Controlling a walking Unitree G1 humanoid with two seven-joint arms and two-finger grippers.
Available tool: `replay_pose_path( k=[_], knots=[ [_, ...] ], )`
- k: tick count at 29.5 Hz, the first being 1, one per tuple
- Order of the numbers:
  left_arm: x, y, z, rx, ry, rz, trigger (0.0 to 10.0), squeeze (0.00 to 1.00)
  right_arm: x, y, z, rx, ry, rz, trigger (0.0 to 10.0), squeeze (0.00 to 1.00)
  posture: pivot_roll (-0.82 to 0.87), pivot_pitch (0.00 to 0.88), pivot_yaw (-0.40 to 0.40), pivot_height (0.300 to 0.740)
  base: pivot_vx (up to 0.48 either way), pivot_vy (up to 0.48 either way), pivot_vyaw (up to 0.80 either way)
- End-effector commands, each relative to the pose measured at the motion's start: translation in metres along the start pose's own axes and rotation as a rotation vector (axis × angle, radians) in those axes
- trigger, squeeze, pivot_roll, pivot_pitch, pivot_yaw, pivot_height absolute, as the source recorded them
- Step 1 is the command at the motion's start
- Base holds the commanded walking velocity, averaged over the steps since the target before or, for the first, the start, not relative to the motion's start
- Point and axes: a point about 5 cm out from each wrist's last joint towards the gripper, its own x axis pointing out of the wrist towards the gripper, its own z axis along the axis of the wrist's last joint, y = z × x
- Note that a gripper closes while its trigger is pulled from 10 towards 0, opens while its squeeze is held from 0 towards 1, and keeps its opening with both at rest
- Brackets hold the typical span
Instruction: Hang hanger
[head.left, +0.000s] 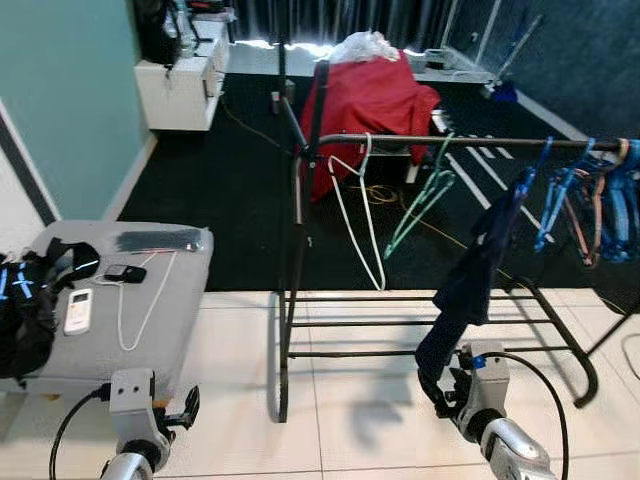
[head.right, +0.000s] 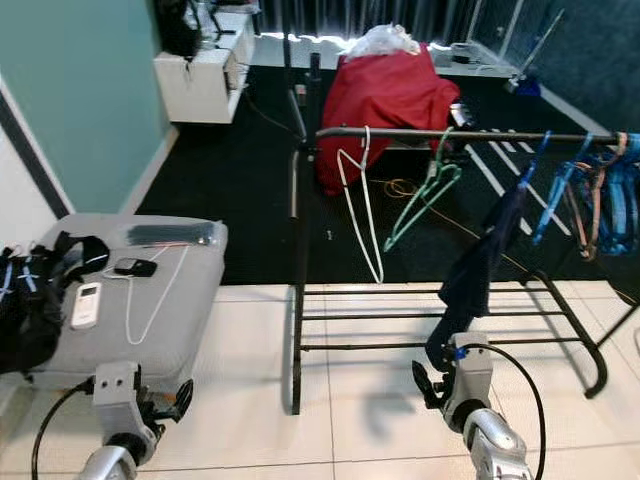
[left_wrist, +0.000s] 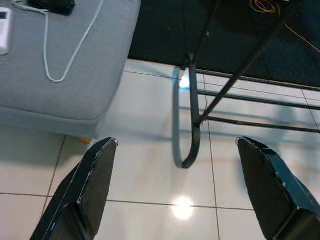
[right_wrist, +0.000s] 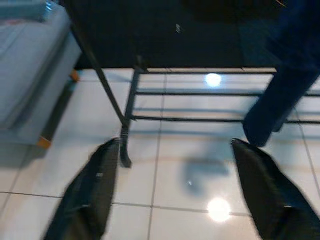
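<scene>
White tile floor (head.left: 380, 420) runs from the robot up to a dark carpet (head.left: 230, 210); open tile lies btwn the grey ottoman (head.left: 150, 320) at left and the black clothes rack (head.left: 300, 250) ahead. Rack's top rail (head.left: 470, 141) runs left-right, its near foot resting on tile just past the ottoman's corner.

White hanger (head.left: 358, 215) hangs from the rail near its left end, hook up, long axis approx. vertical, body tilted and seen nearly edge-on. Green hanger (head.left: 425, 195) hangs just right of it, slanting down-left. Dark garment (head.left: 475, 280) droops further right; blue hangers (head.left: 590, 195) are bunched at the far right, cut off by frame edge.

Left gripper (left_wrist: 175, 185) is high over tile beside the ottoman, fingers spread wide, nothing btwn them. Right gripper (right_wrist: 185, 185) is high over tile before the rack (wrist view blurred), fingers likewise spread, empty. Red cloth (head.left: 365, 105) covers something behind the rack; what is under it can't be made out.
</scene>
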Motion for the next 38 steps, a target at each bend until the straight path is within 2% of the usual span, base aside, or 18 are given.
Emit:
replay_pose_path(
  k=[1, 4, 14, 15, 16, 17, 22, 27, 28, 29, 30, 31, 32, 33, 34, 35, 36, 38],
  knots=[
    [-0.003, -0.003, -0.007, 0.005, 0.024, -0.006, 10.0, 0.00, -0.001, -0.001, 0.000, 0.005, -0.015, -0.001, 10.0, 1.00, -0.03, 0.081, -0.054, 0.740, 0.000, -0.480, 0.00],
    [0.004, -0.011, -0.005, -0.004, 0.036, -0.008, 10.0, 0.00, -0.001, -0.001, 0.002, 0.005, -0.017, -0.004, 10.0, 1.00, -0.03, 0.081, -0.055, 0.740, 0.000, -0.480, 0.00],
    [0.012, -0.017, 0.009, 0.003, 0.004, -0.023, 10.0, 0.00, 0.002, 0.001, 0.006, 0.004, -0.026, -0.005, 10.0, 1.00, -0.04, 0.080, -0.056, 0.740, 0.000, -0.480, 0.00],
    [0.012, -0.017, 0.010, 0.003, -0.003, -0.024, 10.0, 0.00, 0.002, 0.001, 0.006, 0.003, -0.026, -0.006, 10.0, 0.65, -0.04, 0.080, -0.056, 0.740, 0.000, -0.480, 0.00],
    [0.012, -0.017, 0.010, 0.003, -0.003, -0.024, 10.0, 0.00, 0.002, 0.001, 0.006, 0.003, -0.026, -0.006, 10.0, 0.65, -0.04, 0.080, -0.056, 0.740, 0.000, -0.480, 0.00],
    [0.012, -0.019, 0.011, 0.004, -0.011, -0.025, 10.0, 0.00, 0.002, 0.000, 0.006, 0.001, -0.025, -0.008, 10.0, 0.00, -0.04, 0.078, -0.057, 0.740, 0.000, 0.000, 0.00],
    [0.011, -0.024, 0.014, 0.004, -0.034, -0.029, 10.0, 0.00, 0.001, 0.000, 0.008, -0.019, -0.029, -0.010, 10.0, 0.00, -0.04, 0.078, -0.057, 0.740, 0.000, 0.000, 0.00],
    [0.011, -0.025, 0.016, 0.004, -0.043, -0.030, 10.0, 0.00, 0.004, -0.002, 0.026, -0.016, -0.106, -0.015, 10.0, 0.00, -0.04, 0.082, -0.046, 0.740, 0.000, -0.384, 0.00],
    [0.010, -0.026, 0.017, 0.004, -0.044, -0.031, 10.0, 0.00, 0.007, -0.003, 0.037, -0.024, -0.147, -0.012, 10.0, 0.00, -0.05, 0.083, -0.040, 0.740, 0.000, -0.480, 0.00],
    [0.010, -0.026, 0.017, 0.004, -0.044, -0.031, 10.0, 0.00, 0.007, -0.003, 0.037, -0.024, -0.147, -0.012, 10.0, 0.00, -0.05, 0.083, -0.040, 0.740, 0.000, -0.480, 0.00],
    [0.010, -0.027, 0.018, 0.004, -0.046, -0.034, 10.0, 0.00, 0.011, 0.000, 0.057, -0.031, -0.215, 0.011, 10.0, 0.00, -0.05, 0.084, -0.038, 0.740, 0.000, -0.274, 0.00],
    [0.010, -0.027, 0.018, 0.004, -0.046, -0.034, 10.0, 0.00, 0.011, 0.000, 0.057, -0.031, -0.215, 0.011, 10.0, 0.00, -0.05, 0.084, -0.038, 0.740, 0.000, -0.274, 0.00],
    [0.009, -0.028, 0.019, 0.003, -0.047, -0.036, 10.0, 0.00, 0.015, 0.005, 0.074, -0.046, -0.268, 0.037, 10.0, 0.00, -0.05, 0.084, -0.038, 0.740, 0.000, 0.000, 0.00],
    [0.009, -0.028, 0.019, 0.003, -0.047, -0.036, 10.0, 0.00, 0.015, 0.005, 0.074, -0.046, -0.268, 0.037, 10.0, 0.00, -0.05, 0.084, -0.038, 0.740, 0.000, 0.000, 0.00],
    [0.008, -0.029, 0.020, 0.004, -0.049, -0.040, 10.0, 0.00, 0.020, 0.015, 0.092, -0.074, -0.321, 0.087, 10.0, 0.00, -0.05, 0.082, -0.040, 0.740, 0.000, 0.000, 0.00],
    [0.008, -0.029, 0.020, 0.004, -0.049, -0.040, 10.0, 0.00, 0.020, 0.015, 0.092, -0.074, -0.321, 0.087, 10.0, 0.00, -0.05, 0.082, -0.040, 0.740, 0.000, 0.000, 0.00],
    [0.008, -0.031, 0.022, 0.010, -0.054, -0.047, 10.0, 0.00, 0.023, 0.025, 0.104, -0.107, -0.348, 0.136, 10.0, 0.00, -0.05, 0.079, -0.046, 0.740, 0.000, -0.480, 0.00],
    [0.008, -0.031, 0.022, 0.010, -0.054, -0.047, 10.0, 0.00, 0.023, 0.025, 0.104, -0.107, -0.348, 0.136, 10.0, 0.00, -0.05, 0.079, -0.046, 0.740, 0.000, -0.480, 0.00]
  ],
)
